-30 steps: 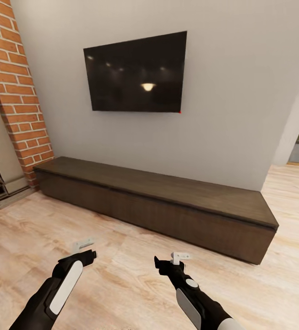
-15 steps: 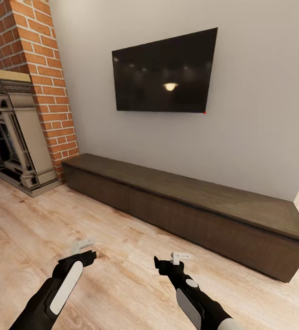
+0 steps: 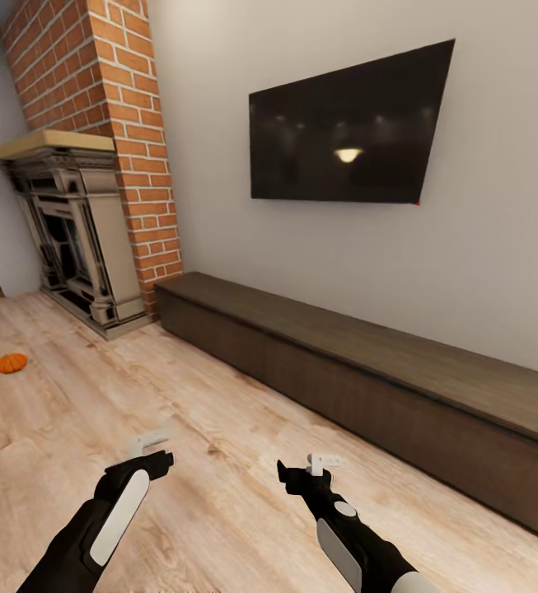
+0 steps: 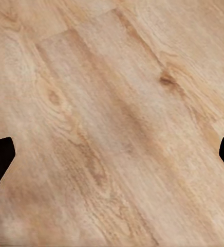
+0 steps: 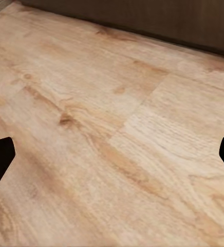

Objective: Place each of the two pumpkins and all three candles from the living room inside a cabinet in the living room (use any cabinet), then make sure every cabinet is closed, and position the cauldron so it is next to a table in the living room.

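We now have one pumpkin in sight: a small orange ribbed shape lying on the wood floor close to the left edge of the head view, in front of the stone fireplace and well apart from us. A second ago it was out of the picture. The whole scene has slid to the right across the last three head pictures, so it is our camera that has swung left, not the furniture that has moved; the brick column and the fireplace have come in with it, and the wall screen has drifted toward the right edge.

The cabinet runs along the wall from beside the brick column to the right edge of the view, its two flat fronts looking closed and its slab top bare. It lies between us and the wall, near our right side.

Our left pincer and right pincer hang low over the floor, both released and carrying nothing; each wrist view shows dark fingertips spread wide at the borders with bare planks between.

We judge that we are searching, and that the turn has paid off: the pumpkin gives us a first target, and the cabinet stands close by to receive it.
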Motion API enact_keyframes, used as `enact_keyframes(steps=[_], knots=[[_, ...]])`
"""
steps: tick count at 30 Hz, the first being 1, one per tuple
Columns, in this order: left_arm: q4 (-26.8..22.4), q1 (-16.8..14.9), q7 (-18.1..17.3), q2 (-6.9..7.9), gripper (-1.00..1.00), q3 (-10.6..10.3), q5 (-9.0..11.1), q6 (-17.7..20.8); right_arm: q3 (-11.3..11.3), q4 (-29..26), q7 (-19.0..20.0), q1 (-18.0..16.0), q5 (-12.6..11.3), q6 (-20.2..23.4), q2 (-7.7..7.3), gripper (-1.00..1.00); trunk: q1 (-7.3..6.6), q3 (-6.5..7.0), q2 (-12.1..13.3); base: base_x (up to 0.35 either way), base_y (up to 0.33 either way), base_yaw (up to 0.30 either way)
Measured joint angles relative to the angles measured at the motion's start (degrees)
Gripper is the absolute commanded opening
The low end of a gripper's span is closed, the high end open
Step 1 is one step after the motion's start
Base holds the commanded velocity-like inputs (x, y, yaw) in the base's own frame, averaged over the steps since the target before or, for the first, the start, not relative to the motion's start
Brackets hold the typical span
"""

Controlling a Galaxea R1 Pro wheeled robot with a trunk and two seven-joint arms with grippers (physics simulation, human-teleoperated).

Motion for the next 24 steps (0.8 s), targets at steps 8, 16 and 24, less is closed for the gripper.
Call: enact_keyframes(steps=[8,16,24], knots=[[0.0,0.0,0.0,0.0,1.0,0.0,0.0,0.0,0.0,0.0,0.1,0.0,0.1,0.0,0.0,1.0,0.0,0.0,0.0,0.0,0.0,0.292],[0.0,0.0,0.0,0.04,1.0,0.0,0.1,0.0,0.0,0.0,0.1,0.0,0.1,0.0,0.0,1.0,0.0,0.0,0.0,0.0,0.0,0.292],[0.0,0.0,0.0,0.08,1.0,0.0,0.1,0.0,0.0,0.0,0.1,0.0,0.1,0.0,0.0,1.0,0.0,0.0,0.0,0.0,0.0,0.292]])
